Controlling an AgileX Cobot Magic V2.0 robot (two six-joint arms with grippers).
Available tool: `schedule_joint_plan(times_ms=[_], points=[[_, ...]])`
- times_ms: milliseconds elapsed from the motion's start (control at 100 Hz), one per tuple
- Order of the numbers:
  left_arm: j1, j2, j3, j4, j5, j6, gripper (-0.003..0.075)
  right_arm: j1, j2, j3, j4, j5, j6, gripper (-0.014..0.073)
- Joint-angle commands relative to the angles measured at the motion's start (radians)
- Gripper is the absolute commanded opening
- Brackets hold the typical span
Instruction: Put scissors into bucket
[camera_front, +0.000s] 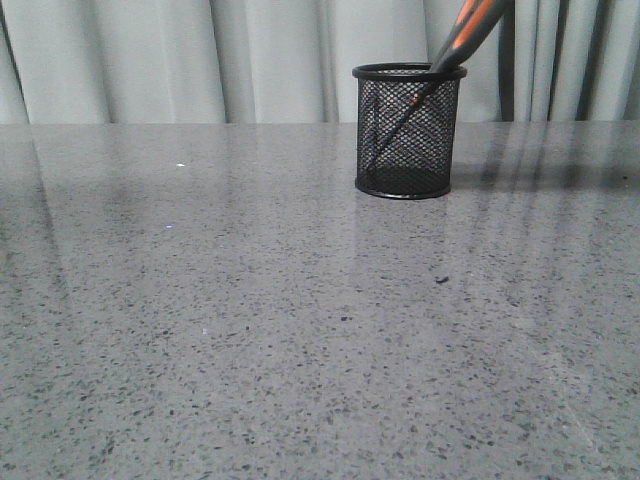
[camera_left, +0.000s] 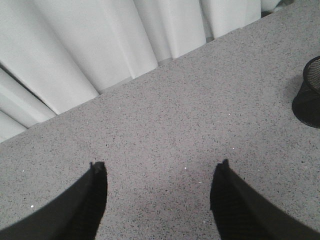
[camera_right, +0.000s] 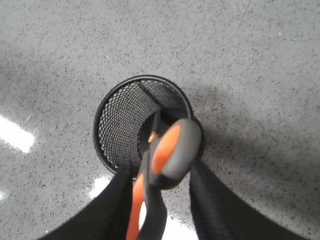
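Scissors (camera_right: 167, 150) lean blades-down inside bucket (camera_front: 408, 131) — right gripper (camera_right: 160, 200) spread beside them, left gripper (camera_left: 159, 192) spread.

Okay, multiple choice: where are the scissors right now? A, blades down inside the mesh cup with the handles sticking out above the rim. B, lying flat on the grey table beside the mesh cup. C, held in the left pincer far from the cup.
A: the grey-and-orange-handled scissors lean with their dark blades inside the black wire-mesh cylindrical bucket, handles above its rim and between the fingers of the right pincer; the left pincer is open and empty.
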Motion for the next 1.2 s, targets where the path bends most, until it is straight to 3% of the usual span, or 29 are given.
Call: schedule_joint_plan(times_ms=[0,350,510,640,670,890,1020,1190], points=[[0.004,-0.022,-0.029,-0.014,-0.063,-0.002,0.0419,-0.014,-0.050,-0.036,0.031,-0.058,-0.001,0.0256],[0.004,-0.022,-0.029,-0.003,-0.074,0.014,0.0393,-0.098,-0.167,-0.036,0.029,-0.099,-0.001,0.0256],[0.004,-0.022,-0.029,-0.003,-0.092,0.014,0.0196,-0.098,-0.218,-0.036,0.043,-0.130,-0.035,0.0203],[0.004,-0.022,-0.029,-0.003,-0.096,0.014,-0.0024,-0.098,-0.244,-0.027,0.071,-0.154,-0.050,-0.0015],[0.004,-0.022,-0.029,-0.003,-0.101,0.016,-0.0021,-0.098,-0.254,-0.018,0.096,-0.166,-0.071,-0.0076],[0.004,-0.050,0.061,-0.025,-0.230,0.016,-0.0020,-0.096,-0.327,0.107,0.289,-0.281,-0.251,-0.0069],[0.004,-0.114,0.233,-0.047,-0.404,0.016,-0.0021,-0.096,-0.400,0.256,0.403,-0.407,-0.371,-0.0069],[0.004,-0.260,0.546,-0.047,-0.706,0.016,-0.0020,-0.096,-0.530,0.478,0.449,-0.621,-0.458,-0.0069]])
